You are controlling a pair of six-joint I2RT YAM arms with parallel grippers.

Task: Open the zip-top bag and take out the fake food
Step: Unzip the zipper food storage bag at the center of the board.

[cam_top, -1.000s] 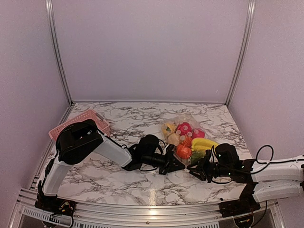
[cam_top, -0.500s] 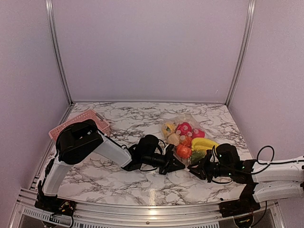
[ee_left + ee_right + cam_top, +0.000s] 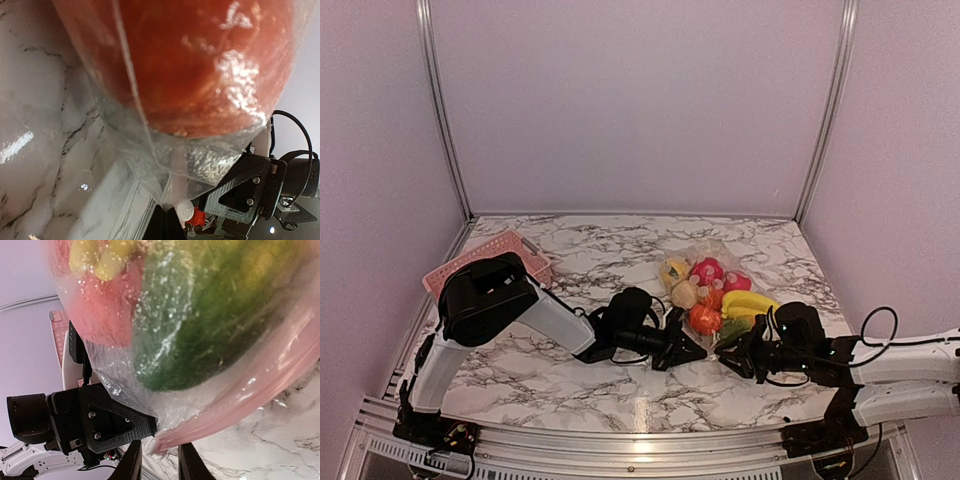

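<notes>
Top: zip-top bag (image 3: 720,252) lies right of centre on marble table (image 3: 600,255). Fake food (image 3: 710,290) is inside it, incl. bananas (image 3: 750,301) & dragon fruit (image 3: 707,270). L gripper (image 3: 692,350) & R gripper (image 3: 728,356) sit low at bag's near edge, close together. Pink basket (image 3: 490,258) is far left, well apart from bag.

L wrist: orange-red fruit (image 3: 200,65) fills the view behind clear plastic. Bag corner narrows down into L jaws, which are clamped on it.

R wrist: green piece (image 3: 200,325) & pink-red piece (image 3: 100,305) press against the plastic. Pink zip strip (image 3: 240,400) ends at the fingertips. Fingers are partly apart; can't tell if they grip.
</notes>
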